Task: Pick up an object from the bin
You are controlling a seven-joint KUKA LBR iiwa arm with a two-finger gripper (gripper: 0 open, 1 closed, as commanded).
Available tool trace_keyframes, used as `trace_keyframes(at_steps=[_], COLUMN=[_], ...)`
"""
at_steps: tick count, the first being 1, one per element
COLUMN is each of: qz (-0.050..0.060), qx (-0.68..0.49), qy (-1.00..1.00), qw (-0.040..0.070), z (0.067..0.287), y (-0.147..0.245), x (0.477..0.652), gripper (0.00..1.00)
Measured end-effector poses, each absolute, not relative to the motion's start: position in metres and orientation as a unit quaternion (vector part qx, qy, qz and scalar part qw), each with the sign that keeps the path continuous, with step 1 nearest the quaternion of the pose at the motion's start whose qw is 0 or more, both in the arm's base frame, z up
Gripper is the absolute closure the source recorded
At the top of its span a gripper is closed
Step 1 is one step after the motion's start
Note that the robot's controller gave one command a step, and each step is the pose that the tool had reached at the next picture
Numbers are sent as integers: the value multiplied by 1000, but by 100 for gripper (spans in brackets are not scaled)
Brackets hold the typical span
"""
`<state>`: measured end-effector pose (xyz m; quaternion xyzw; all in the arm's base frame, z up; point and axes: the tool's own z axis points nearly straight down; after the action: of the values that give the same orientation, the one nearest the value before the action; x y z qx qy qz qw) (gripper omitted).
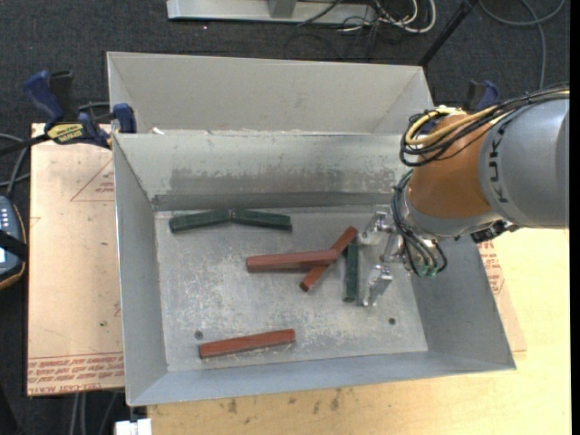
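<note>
Claw (375,259) is low in the bin (272,161), its fingers spread apart with nothing between them. It stands just right of a short dark green bar (350,277), the nearest thing to it. Two crossed red-brown bars (288,262) lie just left of that green bar. Two green sticks (204,221) lie well up-left of it. A lone red bar (246,343) lies well down-left.

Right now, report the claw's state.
Claw: open, nothing between its fingers; a dark green bar lies just beside it.
</note>
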<state>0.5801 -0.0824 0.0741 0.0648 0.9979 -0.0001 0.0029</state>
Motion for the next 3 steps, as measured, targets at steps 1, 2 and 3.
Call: trace_keyframes(at_steps=[1,2,3], qz=[0,-2,0], qx=[65,60,14], qy=[998,998,1000], qw=[4,4,14], z=[74,83,79], y=[-82,-40,-4], x=[580,583,599], gripper=[0,0,100])
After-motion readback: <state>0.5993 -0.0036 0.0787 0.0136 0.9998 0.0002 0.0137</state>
